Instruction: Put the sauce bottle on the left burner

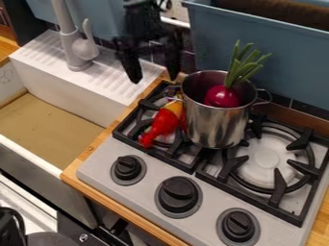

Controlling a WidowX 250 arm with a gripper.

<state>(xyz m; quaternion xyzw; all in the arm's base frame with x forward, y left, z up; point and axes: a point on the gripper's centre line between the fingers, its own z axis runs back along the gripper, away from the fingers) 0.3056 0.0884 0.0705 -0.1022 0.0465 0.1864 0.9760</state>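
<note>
Claw [154,78] hangs at upper centre, pointing down, fingers apart. In view, one fingertip is over the sink's white ribbed ledge [77,65]; the other is near the stove's back left corner, just left of the pot rim. Height over the stove: cannot tell.

Sauce bottle [165,121], red with a yellow-orange part, lies tilted on the left burner [144,124], below the claw in view. Its narrow red end points to the front left, near the front bar of the grate. Pot side is right beside it; contact cannot be told.

Steel pot [215,122] stands upright between the burners. Purple-red vegetable [222,96] inside, green stalks sticking up past the rim. Pot handle [265,97] sticks out right.

Right burner [267,161] is on the pot's other side. Three black knobs [177,193] along the stove front. Wooden worktop [78,172] edge runs between stove and sink. Grey faucet [78,48] behind the basin. Blue-grey bin [276,62] behind the pot. Mark on the basin's left wall: too small to read.
</note>
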